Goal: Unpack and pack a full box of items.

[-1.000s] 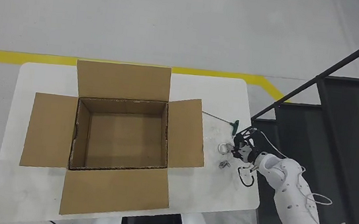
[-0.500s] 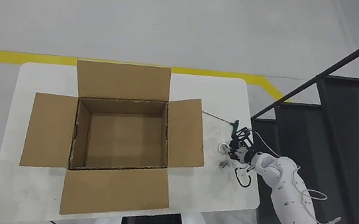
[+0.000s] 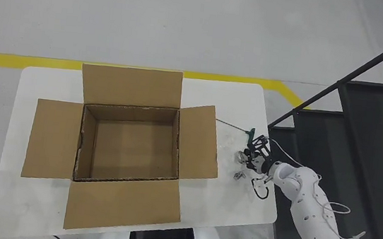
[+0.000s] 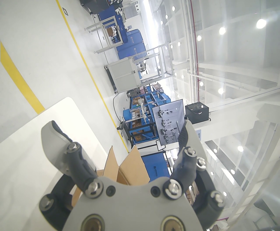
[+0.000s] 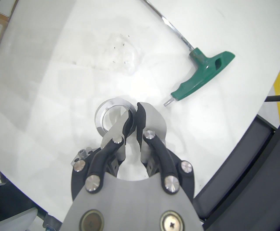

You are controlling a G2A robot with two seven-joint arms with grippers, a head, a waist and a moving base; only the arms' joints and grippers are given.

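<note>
Cardboard box (image 3: 131, 88) sits open on a white table (image 3: 250, 105) in the top view, all four flaps folded outward and its brown floor in full view. Well to the box's right, near the table's right edge, the right gripper (image 3: 251, 157) is down at the tabletop. A green T-handled hex key (image 3: 249, 133) lies just beyond it, its thin steel shaft pointing toward the box. A small metal fitting (image 3: 237, 173) rests on the table just on the near side of the gripper.

From the left wrist view, the left gripper (image 4: 119, 124) is tipped up toward the room, its fingers released and spread wide apart. Behind it are raised flaps of the box (image 4: 129, 161) and a corner of the table (image 4: 32, 140).

From the right wrist view, the right gripper (image 5: 134, 109) is pinched on the wall of a metal ring (image 5: 99, 118), with one finger inside the ring and the other outside. The ring lies flat on the table (image 5: 43, 87). The hex key (image 5: 205, 72) lies near, apart from the ring. A clear plastic bag (image 5: 122, 54) lies beyond the ring, and the small metal fitting (image 5: 82, 153) is beside the gripper's base.
</note>
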